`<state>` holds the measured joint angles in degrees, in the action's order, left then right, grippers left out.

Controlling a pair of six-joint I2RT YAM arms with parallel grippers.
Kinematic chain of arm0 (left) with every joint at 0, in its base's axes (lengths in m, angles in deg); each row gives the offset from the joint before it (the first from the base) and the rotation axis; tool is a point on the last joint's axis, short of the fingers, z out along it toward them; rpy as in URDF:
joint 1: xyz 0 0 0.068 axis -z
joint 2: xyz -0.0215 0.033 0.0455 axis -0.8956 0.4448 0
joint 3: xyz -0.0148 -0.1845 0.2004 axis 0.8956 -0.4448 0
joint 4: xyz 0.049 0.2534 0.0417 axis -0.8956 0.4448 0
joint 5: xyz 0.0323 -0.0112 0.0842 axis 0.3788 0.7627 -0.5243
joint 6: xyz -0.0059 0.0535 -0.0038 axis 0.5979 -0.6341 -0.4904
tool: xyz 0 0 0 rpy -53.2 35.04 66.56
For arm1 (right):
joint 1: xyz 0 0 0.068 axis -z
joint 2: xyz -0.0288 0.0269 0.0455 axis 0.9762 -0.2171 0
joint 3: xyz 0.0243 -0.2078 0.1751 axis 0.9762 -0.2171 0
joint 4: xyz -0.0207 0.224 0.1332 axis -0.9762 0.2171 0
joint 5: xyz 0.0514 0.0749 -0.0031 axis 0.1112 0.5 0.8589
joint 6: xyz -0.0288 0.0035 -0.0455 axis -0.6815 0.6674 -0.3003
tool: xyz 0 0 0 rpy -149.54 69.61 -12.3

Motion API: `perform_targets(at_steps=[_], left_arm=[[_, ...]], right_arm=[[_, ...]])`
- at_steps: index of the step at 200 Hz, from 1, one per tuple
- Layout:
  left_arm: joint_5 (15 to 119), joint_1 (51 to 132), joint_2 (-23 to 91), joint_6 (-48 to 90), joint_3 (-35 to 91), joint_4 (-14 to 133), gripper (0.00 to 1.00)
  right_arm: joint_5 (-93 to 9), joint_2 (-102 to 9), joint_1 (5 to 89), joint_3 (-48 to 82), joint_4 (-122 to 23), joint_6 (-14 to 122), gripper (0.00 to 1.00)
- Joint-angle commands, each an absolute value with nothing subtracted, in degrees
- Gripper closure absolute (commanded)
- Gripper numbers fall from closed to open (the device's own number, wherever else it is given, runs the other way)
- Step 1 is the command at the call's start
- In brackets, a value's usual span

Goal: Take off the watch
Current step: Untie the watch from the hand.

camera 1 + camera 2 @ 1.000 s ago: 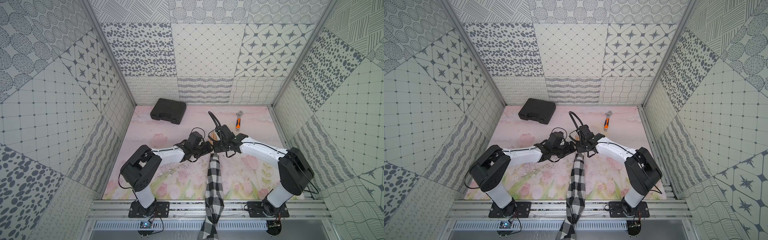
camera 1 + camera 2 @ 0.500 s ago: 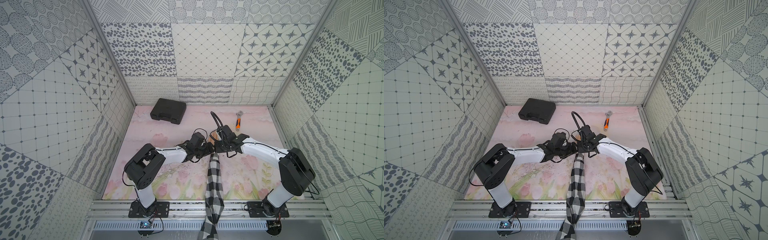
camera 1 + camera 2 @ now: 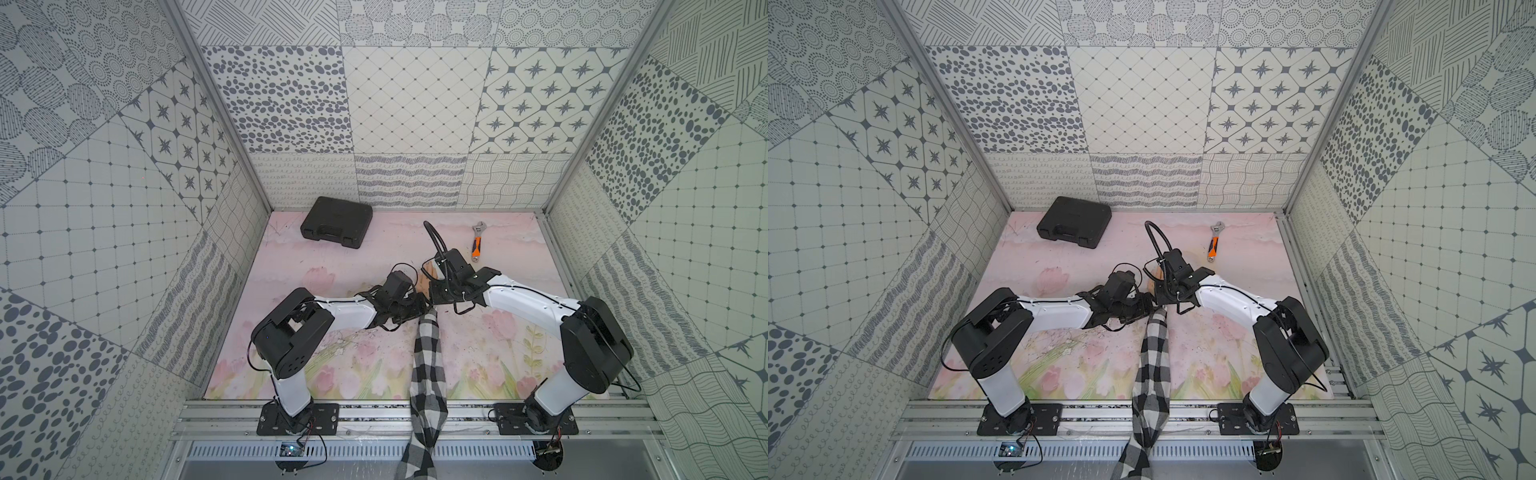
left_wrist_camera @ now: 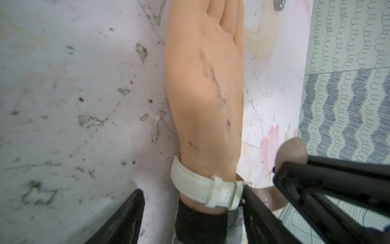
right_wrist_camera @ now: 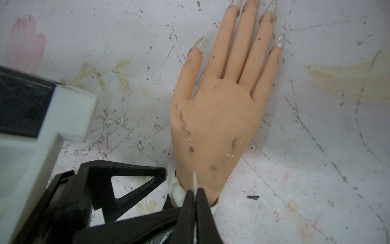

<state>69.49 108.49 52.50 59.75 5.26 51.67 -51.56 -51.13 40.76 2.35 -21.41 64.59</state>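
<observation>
A peach mannequin hand (image 5: 215, 118) lies flat on the floral mat, its arm in a black-and-white checked sleeve (image 3: 428, 361). The watch (image 4: 202, 188) circles its wrist by a cream strap, and its case is hidden. My left gripper (image 4: 192, 197) is open and straddles the wrist. One of its fingers (image 4: 253, 207) touches the strap by the loops and the other stands clear. My right gripper (image 5: 195, 193) is shut on the strap's thin free end, which sticks out between the jaws. In both top views the two grippers meet over the wrist (image 3: 428, 297).
A black plastic case (image 3: 336, 222) sits at the back left of the mat. An orange-handled wrench (image 3: 477, 245) lies at the back right. Patterned walls close in three sides. The sleeve trails over the front rail (image 3: 374, 409).
My left gripper has slid in closer around the wrist and its jaws have narrowed. The right gripper has stayed shut in the same place.
</observation>
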Motion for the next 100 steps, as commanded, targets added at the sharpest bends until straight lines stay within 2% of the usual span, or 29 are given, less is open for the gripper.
perform_targets(at_steps=[1,57,68,77,86,100], left_arm=[[66.38,108.84,53.92,57.8,5.15,60.97,0.29],[65.16,108.81,53.53,58.18,3.1,61.06,0.3],[65.23,108.76,53.51,58.32,2.87,60.81,0.3],[65.24,108.74,53.36,58.41,2.77,60.63,0.3],[65.15,108.76,53.11,58.36,2.73,60.66,0.3],[64.73,108.76,52.37,58.11,2.84,61.15,0.3]], right_arm=[[-50.57,-47.28,42.16,1.03,-24.05,65.63,1.0],[-48.56,-42.18,45.72,-8.74,-27.81,68.69,1.0],[-47.34,-41.69,45.96,-9.98,-29.36,69.85,0.69],[-46.87,-40.8,46.31,-11.32,-30.82,71.36,0.53],[-45.91,-39.78,47.13,-12.76,-32.63,73.07,0.45],[-43.23,-37.74,49.03,-15.23,-35.89,75.77,0.42]])
